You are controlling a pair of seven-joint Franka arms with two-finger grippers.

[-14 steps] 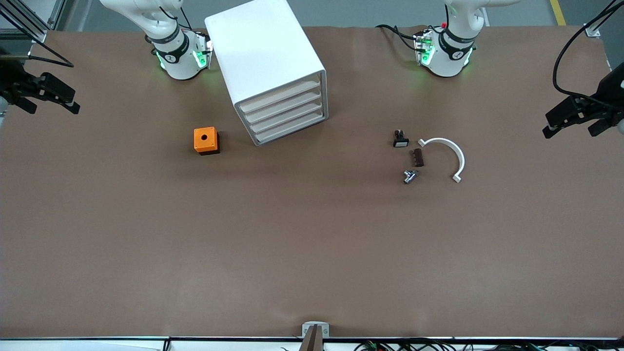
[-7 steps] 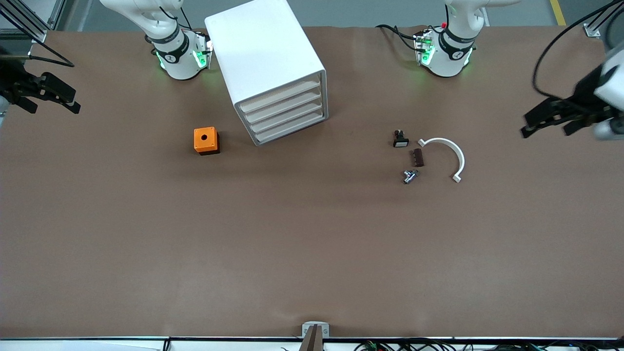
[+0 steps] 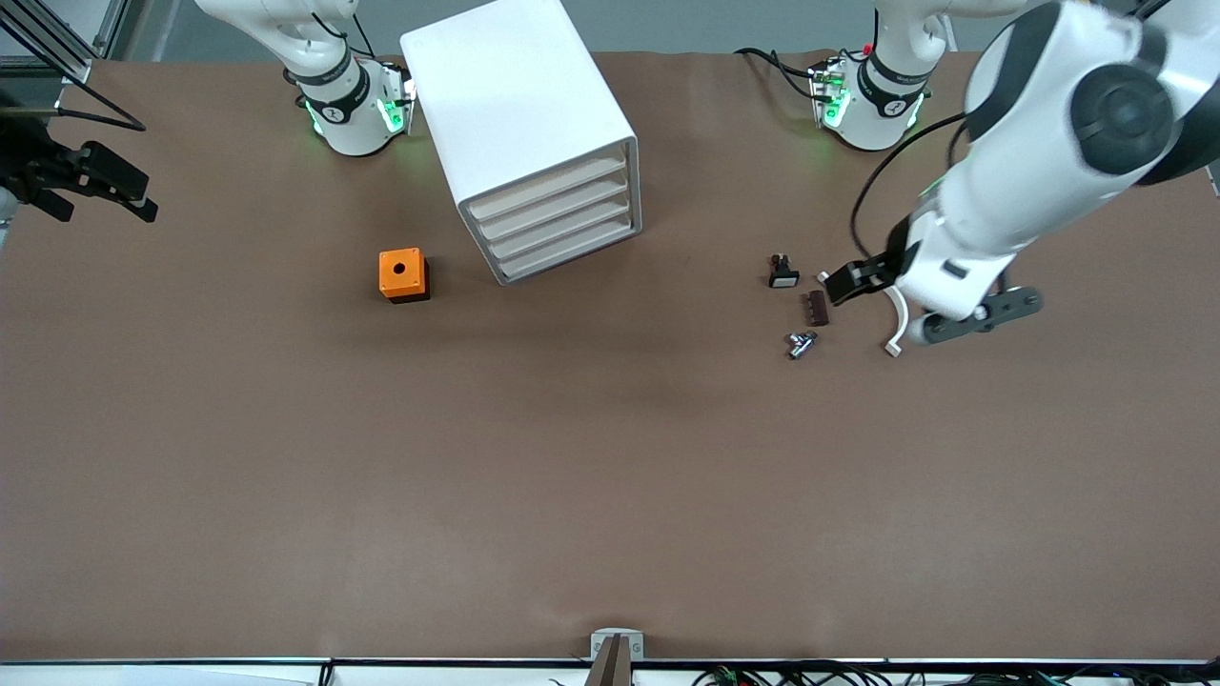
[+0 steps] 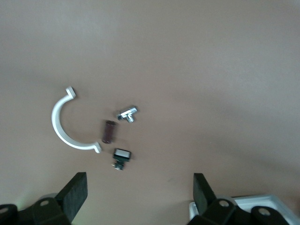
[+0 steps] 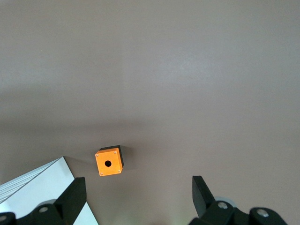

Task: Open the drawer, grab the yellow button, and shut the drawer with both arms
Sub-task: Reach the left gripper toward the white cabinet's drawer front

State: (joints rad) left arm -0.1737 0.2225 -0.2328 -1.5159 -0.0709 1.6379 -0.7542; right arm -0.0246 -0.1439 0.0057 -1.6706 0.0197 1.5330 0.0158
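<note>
Beside cabinet (image 3: 534, 133): orange box (image 3: 403, 274) | left gripper (image 3: 851, 283) over white clamp (image 4: 65, 125)

My white arms with black joint bands end in black grippers. Brown table (image 3: 610, 476), white box cabinet (image 3: 519, 105) with beige-fronted drawers, orange cube (image 3: 400, 272), white curved clip (image 4: 63, 126).

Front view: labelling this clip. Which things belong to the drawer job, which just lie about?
Job: top pale-fronted drawer of white cabinet; left gripper over white curved clip; right gripper waiting, table edge.
Lying about: that clip, orange holed cube, black-and-white switch, brown block, metal fitting.
</note>
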